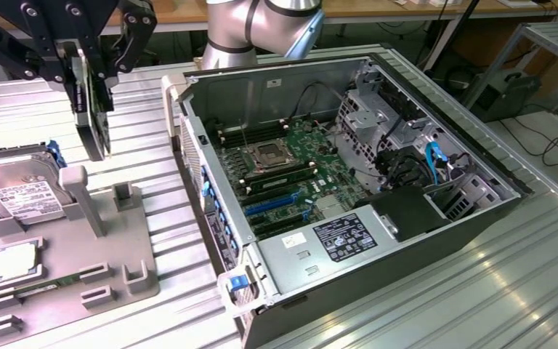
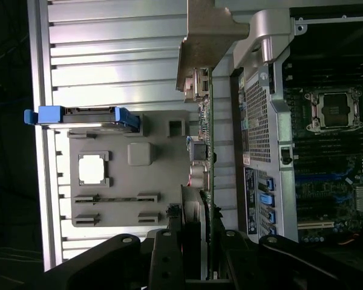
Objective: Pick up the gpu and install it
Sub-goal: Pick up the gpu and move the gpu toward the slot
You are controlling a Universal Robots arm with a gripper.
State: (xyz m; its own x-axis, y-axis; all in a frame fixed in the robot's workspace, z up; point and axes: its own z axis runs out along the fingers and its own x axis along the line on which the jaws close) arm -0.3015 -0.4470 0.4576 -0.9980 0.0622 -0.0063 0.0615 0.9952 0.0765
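Gripper [image 1: 87, 73] was clenched on the gpu [image 1: 95, 120], pinching the card by its upper edge. The card hung upright and edge-on straight below the gripper, lifted clear of the ribbed metal worktop [image 1: 511, 291] and touching nothing else.

In the wrist view the gripper [image 2: 199, 257] had the gpu [image 2: 207, 151] running away from it as a thin green slab. The silver bracket [image 2: 196, 48] was at the far end, and the black fan part sat close to the fingers [image 2: 166, 260].

A grey holder tray [image 1: 114, 247] lay on the worktop below the gripper. In it:
- The hard drive [image 1: 22, 193], with a white label and blue rails, stood below the gripper, toward the exterior view's left.
- A processor chip [image 1: 15, 262] lay flat in a pocket, further from the gripper.
- A slim memory stick [image 1: 46, 285] lay just past the chip.

The open computer case [image 1: 424, 240] lay on its side, lower than the gripper and off toward the exterior view's right, near the card but apart from it. Inside it the motherboard [image 1: 293, 174] was exposed with its processor socket [image 1: 267, 154] and blue slots [image 1: 271, 205]. The labelled power supply [image 1: 342, 236] sat along the case's near side in the exterior view.

The card was outside the case, not seated in any slot.
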